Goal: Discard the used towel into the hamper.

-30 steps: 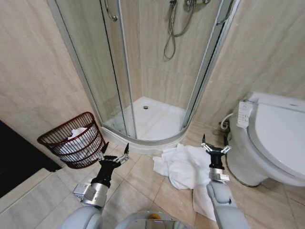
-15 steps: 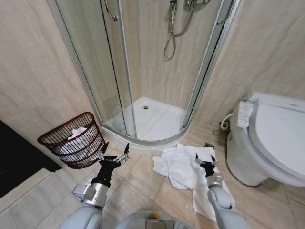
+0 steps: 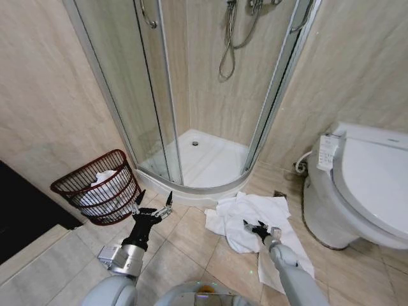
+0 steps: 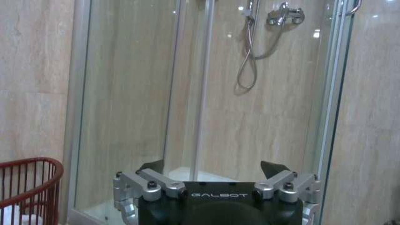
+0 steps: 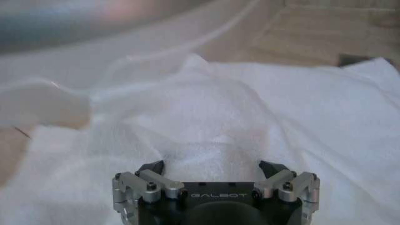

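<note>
- The right arm reaches forward and down over the tiled floor (image 3: 185, 239), wrist bent, so that the right tool (image 3: 256, 228) sits low over the white towel (image 3: 245, 220).
- Its fingers are spread apart; the right wrist view has the right tool (image 5: 212, 165) with a raised hump of towel (image 5: 212, 117) between the two fingertips, which do not pinch it.
- The towel lies crumpled on the floor between the shower tray (image 3: 204, 159) and the toilet (image 3: 363, 185).
- The left arm is held low near the robot's body, its left tool (image 3: 153, 205) pointing up and forward with fingers spread, holding nothing.
- The hamper (image 3: 99, 188) leans against the wall left of the shower, well apart from the towel, with white cloth already inside.
- From the left wrist, the left tool (image 4: 212, 166) faces the glass shower door (image 4: 137, 93) and the hose (image 4: 248, 51), with the hamper's rim (image 4: 31, 165) at the edge.
</note>
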